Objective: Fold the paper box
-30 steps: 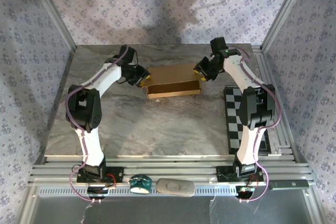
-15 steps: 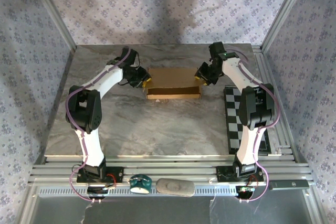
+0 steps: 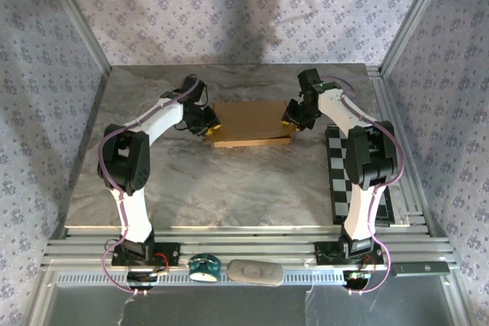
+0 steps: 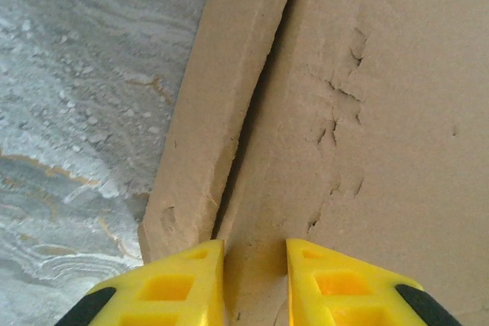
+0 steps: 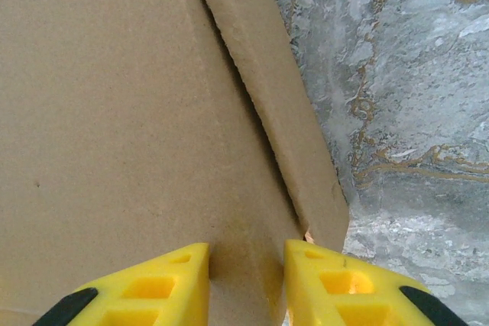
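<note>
The paper box (image 3: pixel 248 121) lies in the far half of the desk (image 3: pixel 229 188), its long axis parallel to the far edge. Both arms bend inward, the left hand (image 3: pixel 208 124) at its left end, the right hand (image 3: pixel 293 117) at its right end. Each hand's fingers stand slightly apart over the cardboard; whether they pinch it I cannot tell.

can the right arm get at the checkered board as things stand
Probably yes. The checkered board lies right beside that arm, nothing between it and the right tool, though the arm's links overhang part of it. The tool is at the right end of the paper box and must leave it first.
</note>
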